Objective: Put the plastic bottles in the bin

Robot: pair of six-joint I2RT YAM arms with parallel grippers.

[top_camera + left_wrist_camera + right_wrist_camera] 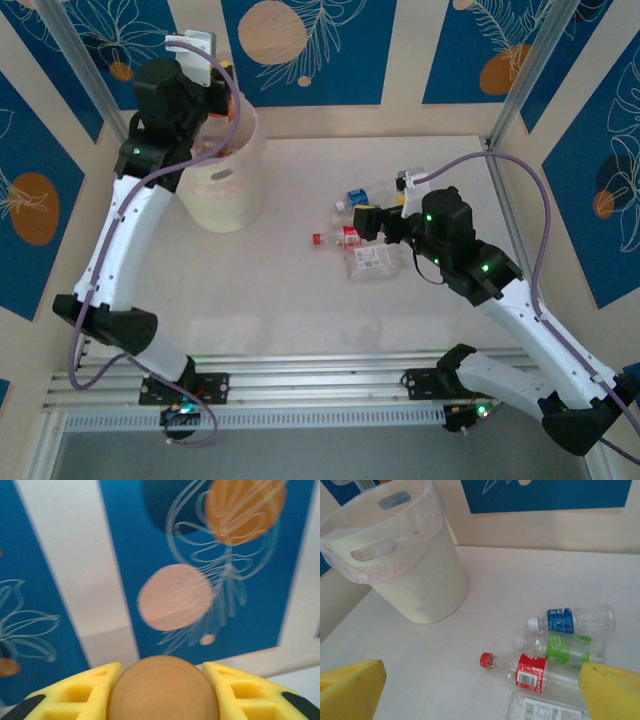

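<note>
Over the far-left corner of the pale bench (280, 300), the top view has the left arm (125, 215) reared above the tall round translucent pink-white plastic bin (228, 195). Right of centre, the right gripper (366, 222) hovers among small clear plastic bottles (372, 260) lying on their sides, well apart from the bin.

From the left wrist, the left gripper (162, 695) has its yellow jaws clenched on the rounded end of a brown-orange plastic bottle (162, 672), against a blue patterned wall (260, 605).

From the right wrist, the right gripper's yellow jaws are spread wide, grasping nothing. Below them lie a blue-labelled bottle (570, 621), a green-labelled bottle (560, 647) just beside it, a red-capped bottle (525, 670) and a white-labelled bottle (545, 711). The bin stands upright at upper left.
</note>
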